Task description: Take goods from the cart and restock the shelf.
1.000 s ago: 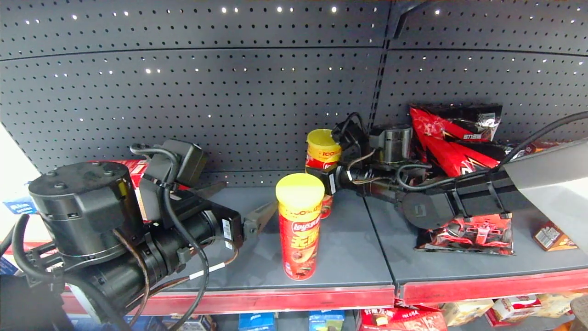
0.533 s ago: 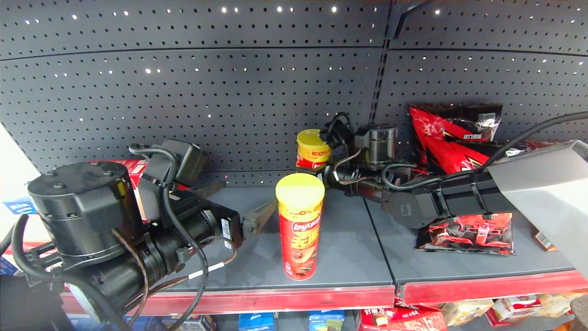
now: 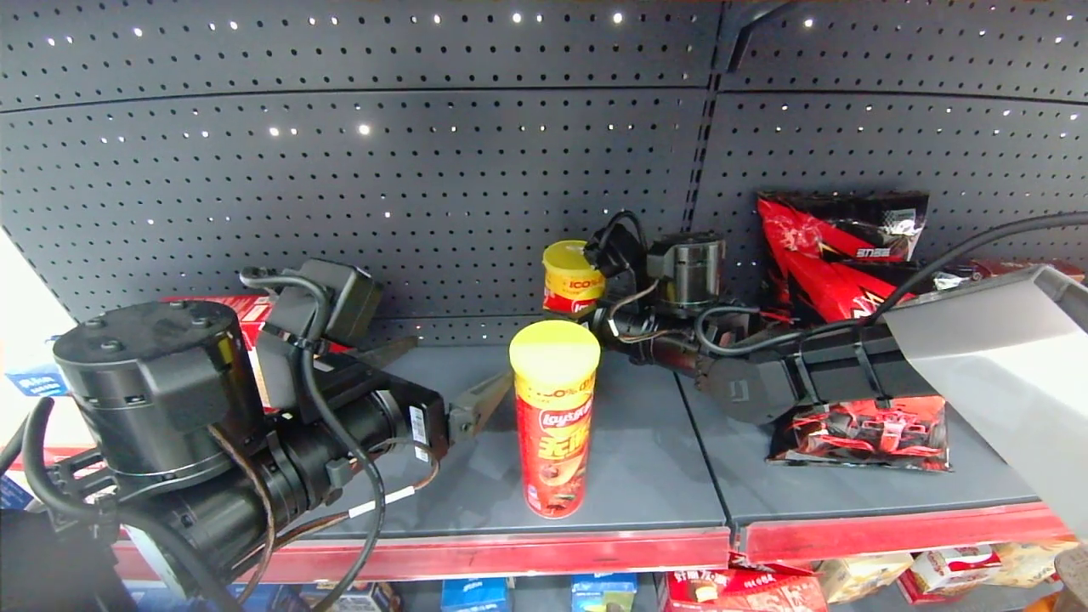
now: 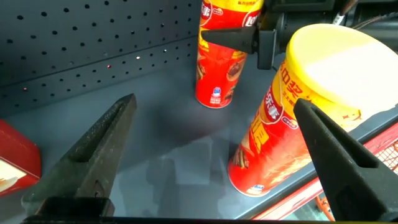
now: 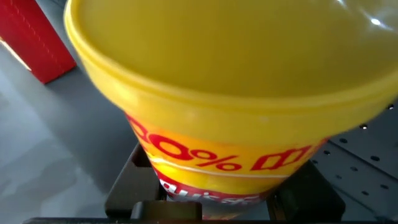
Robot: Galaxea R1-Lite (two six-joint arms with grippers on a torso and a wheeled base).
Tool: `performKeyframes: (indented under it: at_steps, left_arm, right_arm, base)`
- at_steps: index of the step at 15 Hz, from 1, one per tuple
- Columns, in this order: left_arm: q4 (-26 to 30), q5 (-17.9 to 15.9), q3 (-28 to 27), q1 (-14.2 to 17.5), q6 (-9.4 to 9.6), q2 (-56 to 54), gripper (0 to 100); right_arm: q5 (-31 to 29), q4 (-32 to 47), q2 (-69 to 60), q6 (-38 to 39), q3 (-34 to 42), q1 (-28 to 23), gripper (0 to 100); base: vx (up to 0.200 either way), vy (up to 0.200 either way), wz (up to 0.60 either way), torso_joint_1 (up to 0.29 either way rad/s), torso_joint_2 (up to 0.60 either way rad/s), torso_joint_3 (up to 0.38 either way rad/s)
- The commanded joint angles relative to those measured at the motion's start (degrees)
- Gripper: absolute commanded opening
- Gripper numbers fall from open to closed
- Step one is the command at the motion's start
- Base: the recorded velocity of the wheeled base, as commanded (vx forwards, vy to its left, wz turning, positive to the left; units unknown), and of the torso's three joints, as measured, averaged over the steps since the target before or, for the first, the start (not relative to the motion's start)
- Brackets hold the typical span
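Two red chip cans with yellow lids are on the dark grey shelf (image 3: 629, 476). The front can (image 3: 554, 425) (image 4: 298, 124) stands upright and free near the shelf's red front edge. The rear can (image 3: 574, 280) (image 4: 222, 56) (image 5: 236, 93) is upright close to the pegboard, its base at the shelf surface, with my right gripper (image 3: 597, 316) (image 5: 217, 202) shut on its body below the lid. My left gripper (image 3: 463, 361) (image 4: 214, 155) is open just left of the front can; one finger (image 4: 336, 155) lies close to that can, the other finger (image 4: 93, 162) over bare shelf.
Red-and-black snack bags (image 3: 841, 246) lean against the pegboard (image 3: 425, 187) on the right, another bag (image 3: 858, 433) lying flat under my right arm. A red box (image 3: 255, 314) (image 4: 12, 162) sits at the shelf's left. More goods (image 3: 739, 591) fill the shelf below.
My right arm has carried the rear can to the left and back toward the pegboard. The left arm and the front can have stayed put.
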Motion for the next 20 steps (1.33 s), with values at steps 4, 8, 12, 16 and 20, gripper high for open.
performKeyframes:
  at_steps: [4,8,12,16,20]
  left_arm:
    - [0.0,0.0,0.1,0.0,-0.06,0.1,100]
    - [0.0,0.0,0.0,0.0,-0.06,0.1,100]
    - [0.0,0.0,-0.1,0.0,0.03,0.1,100]
    - [0.0,0.0,-0.1,0.0,-0.06,0.1,100]
    - [0.0,0.0,-0.1,0.0,0.03,0.1,100]
  right_arm:
    - [0.0,0.1,0.9,0.0,-1.4,-0.1,0]
    - [-0.1,0.1,0.9,0.1,-1.9,-0.1,0]
    - [0.0,-0.2,0.9,0.1,-1.9,-0.3,0]
    - [-0.1,0.4,0.8,0.2,-2.2,-0.3,100]
    - [-0.1,0.4,0.7,0.8,-2.2,-0.1,100]
  base:
    - [0.000,0.000,0.00,0.000,0.00,0.000]
    - [0.000,0.000,0.00,0.000,0.00,0.000]
    - [0.000,0.000,0.00,0.000,0.00,0.000]
    - [0.000,0.000,0.00,0.000,0.00,0.000]
    - [0.000,0.000,0.00,0.000,0.00,0.000]
